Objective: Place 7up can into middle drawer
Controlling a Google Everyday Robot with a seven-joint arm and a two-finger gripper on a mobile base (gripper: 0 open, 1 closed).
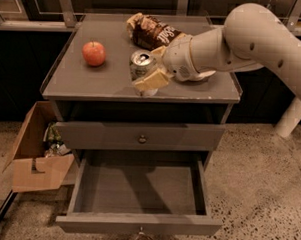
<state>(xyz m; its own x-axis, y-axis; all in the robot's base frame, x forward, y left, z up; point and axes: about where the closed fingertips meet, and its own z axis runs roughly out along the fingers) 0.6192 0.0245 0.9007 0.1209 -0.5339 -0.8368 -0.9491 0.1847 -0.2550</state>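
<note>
The 7up can [140,64], silvery with a pull-tab top, is upright near the front edge of the grey cabinet top [92,84]. My gripper [145,72] reaches in from the right and is shut on the can, with one tan finger [151,81] across its lower front. The can looks slightly raised off the top. The middle drawer [111,223] is pulled open directly below, and its plain grey inside shows nothing in it. Its knob is at the lower frame edge.
A red apple [94,53] lies at the left of the top and a brown chip bag [152,32] at the back. A white bowl [205,74] is mostly hidden behind my arm. The upper drawer front [142,136] is closed. A cardboard box [34,157] stands on the floor at left.
</note>
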